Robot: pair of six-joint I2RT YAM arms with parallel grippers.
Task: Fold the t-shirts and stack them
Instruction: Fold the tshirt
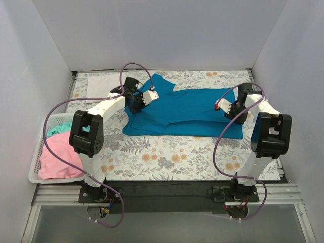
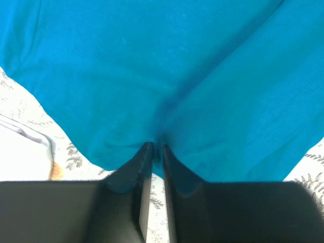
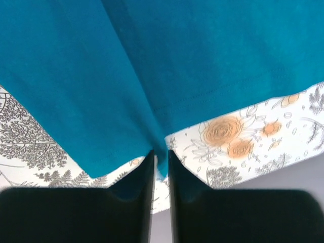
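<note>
You've got the teal t-shirt (image 1: 187, 112) flat on the floral table (image 1: 167, 152), long axis L–R btwn the arms, w/ left gripper (image 2: 156, 148) pinched on its left end and right gripper (image 3: 161, 154) pinched on the right-end hem, each arm nearest its own end.

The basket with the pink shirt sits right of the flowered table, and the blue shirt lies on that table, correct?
No, the top view shows the basket with the pink shirt left of the flowered table; the blue shirt does lie on that table.
</note>
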